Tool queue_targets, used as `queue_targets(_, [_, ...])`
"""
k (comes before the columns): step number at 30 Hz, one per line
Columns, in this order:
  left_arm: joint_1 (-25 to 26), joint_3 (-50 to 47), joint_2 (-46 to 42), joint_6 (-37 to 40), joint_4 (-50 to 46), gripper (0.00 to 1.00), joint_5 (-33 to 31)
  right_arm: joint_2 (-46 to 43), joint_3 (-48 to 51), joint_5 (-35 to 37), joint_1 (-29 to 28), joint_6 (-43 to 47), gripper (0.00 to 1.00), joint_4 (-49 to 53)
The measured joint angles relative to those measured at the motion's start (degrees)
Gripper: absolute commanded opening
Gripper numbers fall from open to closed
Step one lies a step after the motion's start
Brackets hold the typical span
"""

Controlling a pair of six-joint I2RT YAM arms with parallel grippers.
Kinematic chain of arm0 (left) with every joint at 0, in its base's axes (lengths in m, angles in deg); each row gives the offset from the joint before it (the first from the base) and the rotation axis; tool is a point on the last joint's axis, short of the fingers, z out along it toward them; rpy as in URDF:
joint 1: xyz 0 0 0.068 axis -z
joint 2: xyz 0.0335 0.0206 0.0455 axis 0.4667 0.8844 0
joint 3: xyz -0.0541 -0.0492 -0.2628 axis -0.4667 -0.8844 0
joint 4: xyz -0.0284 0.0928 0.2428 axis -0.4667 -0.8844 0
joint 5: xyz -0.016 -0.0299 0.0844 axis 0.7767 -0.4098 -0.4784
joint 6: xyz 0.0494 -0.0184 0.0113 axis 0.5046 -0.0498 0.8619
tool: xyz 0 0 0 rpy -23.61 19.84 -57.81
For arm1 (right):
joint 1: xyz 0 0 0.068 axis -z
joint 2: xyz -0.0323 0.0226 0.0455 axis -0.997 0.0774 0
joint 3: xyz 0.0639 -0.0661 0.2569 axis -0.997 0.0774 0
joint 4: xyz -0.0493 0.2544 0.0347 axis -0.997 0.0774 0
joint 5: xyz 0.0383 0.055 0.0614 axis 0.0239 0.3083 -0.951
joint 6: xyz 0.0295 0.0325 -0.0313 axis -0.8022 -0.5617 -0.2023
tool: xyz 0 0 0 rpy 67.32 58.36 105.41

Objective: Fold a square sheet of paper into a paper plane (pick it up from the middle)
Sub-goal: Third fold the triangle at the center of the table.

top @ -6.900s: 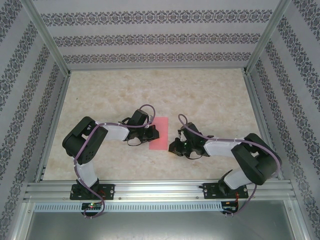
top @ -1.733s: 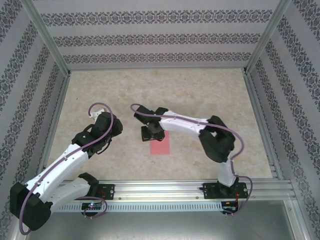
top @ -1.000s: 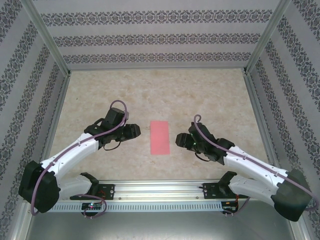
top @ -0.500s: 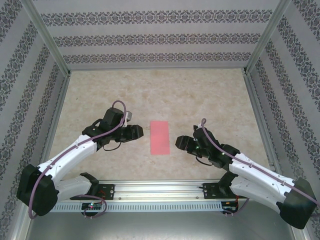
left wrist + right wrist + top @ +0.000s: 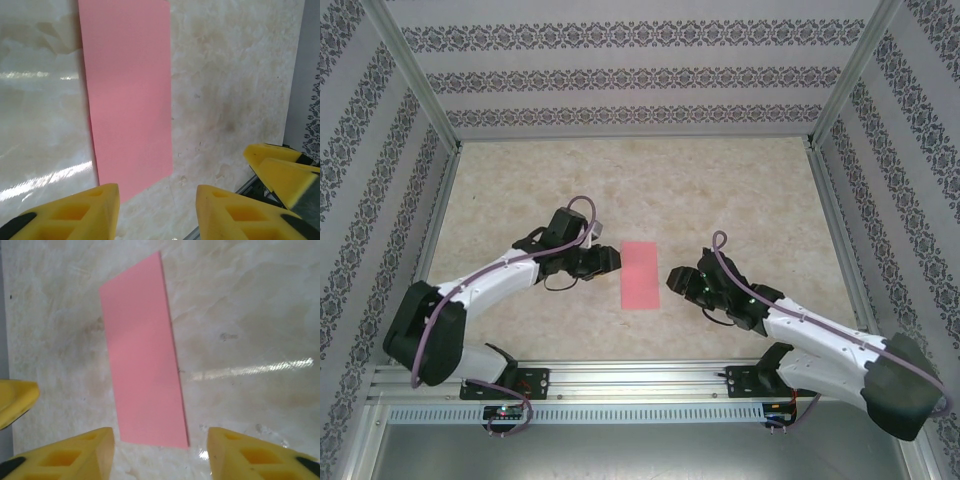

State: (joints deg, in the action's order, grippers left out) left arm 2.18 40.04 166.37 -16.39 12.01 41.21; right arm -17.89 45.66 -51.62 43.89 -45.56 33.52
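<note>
Top external: sheet of paper [image 5: 640, 275] lies flat on the table [image 5: 720, 190], a narrow pink rectangle, so I judge it's already folded once. It sits between the two sets of jaws. Left gripper [image 5: 612, 260] is just beside one long edge and right gripper [image 5: 670, 278] is near the other. Neither touches it.

Left wrist: left jaws are spread and carry nothing. The sheet [image 5: 127, 95] runs straight ahead of them, its near corner just off one pad [image 5: 95, 210].

Right wrist: right jaws are also spread and empty. The sheet's [image 5: 142, 360] short edge is just ahead of the gap.

Handling, my read: very light, thin and limp, and it'll slide on this glossy top. It creases for good if you pinch it wrong. You can't get under it flat, so pin one side and lift at mid-edge.

Markings: the sheet is plain, with no print, label or brand readable.
</note>
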Motion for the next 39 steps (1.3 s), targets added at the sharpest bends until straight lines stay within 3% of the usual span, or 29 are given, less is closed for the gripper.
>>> queue_targets(9, [0.0,7.21,13.73,-0.39,5.09,0.38,4.35,7.39,-1.01,-1.33,2.56,0.85,0.52,-2.82])
queue_targets(16, [0.0,13.35,22.91,0.28,5.16,0.3,5.6,18.64,-9.84,-5.09,2.58,4.31,0.52,-2.8])
queue_targets(39, [-0.44,12.61,24.0,2.32,2.34,0.32,0.76,29.92,-12.63,-13.09,3.96,6.01,0.53,-4.26])
